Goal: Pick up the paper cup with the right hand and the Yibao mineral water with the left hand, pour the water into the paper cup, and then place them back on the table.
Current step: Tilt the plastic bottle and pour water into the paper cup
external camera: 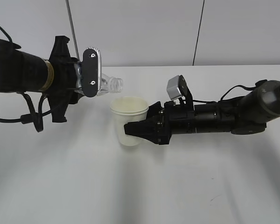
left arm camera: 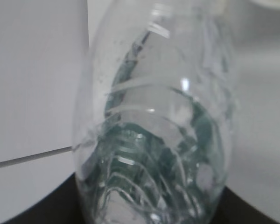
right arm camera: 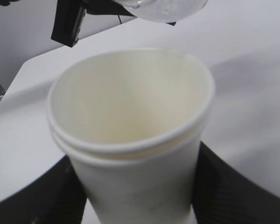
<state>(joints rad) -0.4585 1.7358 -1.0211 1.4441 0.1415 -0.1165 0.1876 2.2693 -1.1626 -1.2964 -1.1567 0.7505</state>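
My left gripper [external camera: 86, 72] is shut on the Yibao mineral water bottle [external camera: 105, 85], held tipped on its side with the open neck just above and left of the paper cup's rim. In the left wrist view the clear ribbed bottle [left arm camera: 154, 130] fills the frame between the dark jaws. My right gripper [external camera: 136, 130] is shut on the cream-white paper cup [external camera: 128, 119], held upright; whether its base touches the white table [external camera: 130, 186] I cannot tell. In the right wrist view the cup [right arm camera: 130, 140] sits between the black fingers and looks empty, with the bottle [right arm camera: 163, 8] at the top edge.
A grey-silver block [external camera: 175, 87] sits on top of the right arm. Cables [external camera: 30, 114] hang from the left arm and lie behind the right arm [external camera: 238, 88]. A white wall with a dark seam [external camera: 198, 32] stands behind the table.
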